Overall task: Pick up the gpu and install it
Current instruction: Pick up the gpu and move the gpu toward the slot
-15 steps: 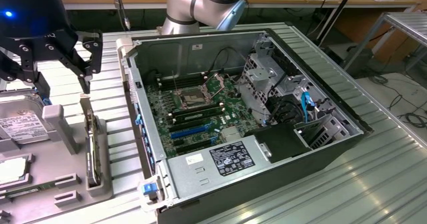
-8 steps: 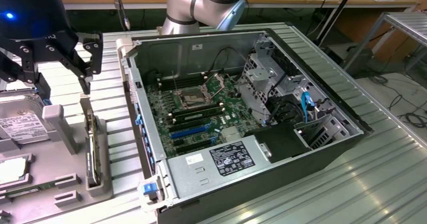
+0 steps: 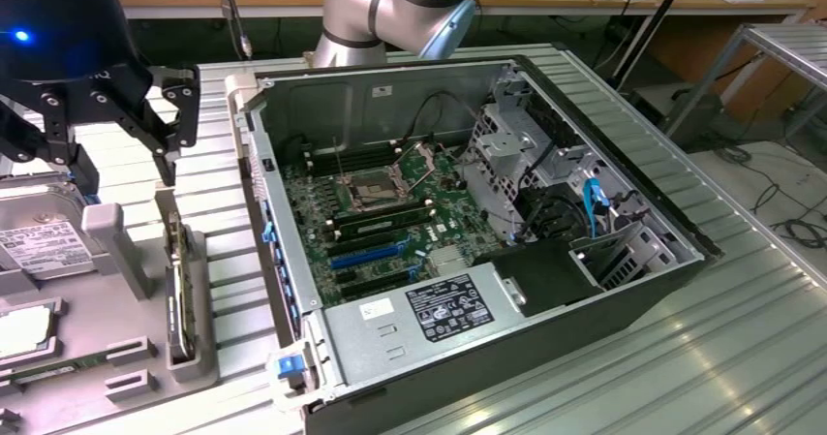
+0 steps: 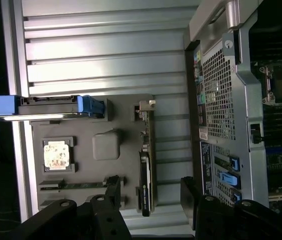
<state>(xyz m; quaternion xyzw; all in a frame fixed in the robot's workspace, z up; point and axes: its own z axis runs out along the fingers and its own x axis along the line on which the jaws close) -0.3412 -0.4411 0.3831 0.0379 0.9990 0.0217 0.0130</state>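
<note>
- Open computer case [image 3: 387,67] lying on the ribbed metal table [image 3: 723,338]; motherboard [image 3: 387,202] exposed, power supply [image 3: 433,309] at its near corner.
- Grey parts tray [image 3: 123,309] beside the case: hard drive [image 3: 39,246] along one edge, processor chip [image 4: 57,154] and memory stick [image 4: 76,185] in recesses.

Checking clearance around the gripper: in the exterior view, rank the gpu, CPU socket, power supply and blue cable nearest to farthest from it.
1. gpu, on edge in the tray, below the open gripper.
2. CPU socket, on the motherboard.
3. power supply, toward the camera.
4. blue cable, exterior view's right.
</note>
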